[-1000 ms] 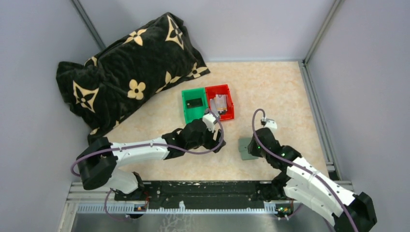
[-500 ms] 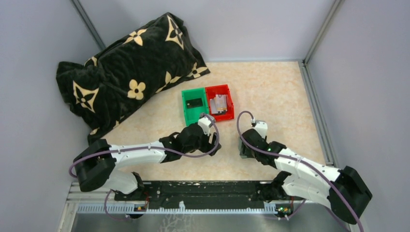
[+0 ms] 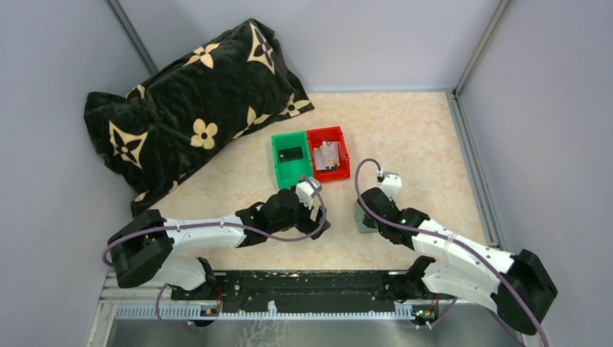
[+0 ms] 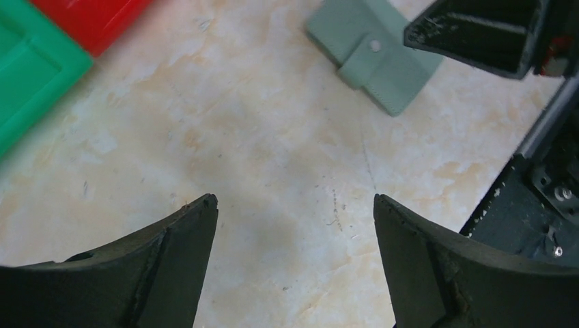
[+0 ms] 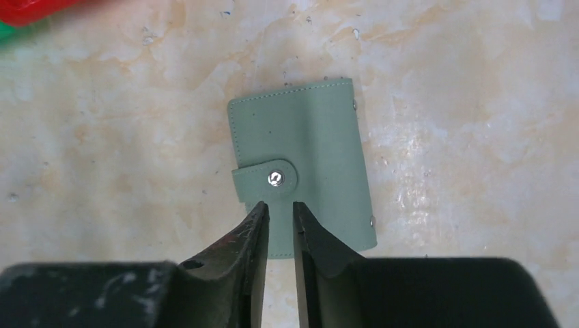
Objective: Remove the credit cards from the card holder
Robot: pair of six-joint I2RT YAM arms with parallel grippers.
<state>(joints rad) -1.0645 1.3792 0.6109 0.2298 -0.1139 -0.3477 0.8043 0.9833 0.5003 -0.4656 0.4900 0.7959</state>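
From above, the card holder (image 3: pixel 359 219) lies on the table (image 3: pixel 405 137), mostly hidden under the right gripper (image 3: pixel 367 214). The left gripper (image 3: pixel 318 223) sits near, off to its side. The left wrist view shows the left gripper (image 4: pixel 295 205) spread wide, with the holder (image 4: pixel 372 58) ahead and well apart. The right wrist view shows the right gripper (image 5: pixel 280 205) pinched narrow, holding nothing. Its tips are over the flat, grey-green holder (image 5: pixel 304 137), just by the snap tab (image 5: pixel 273 179), which is buttoned shut.
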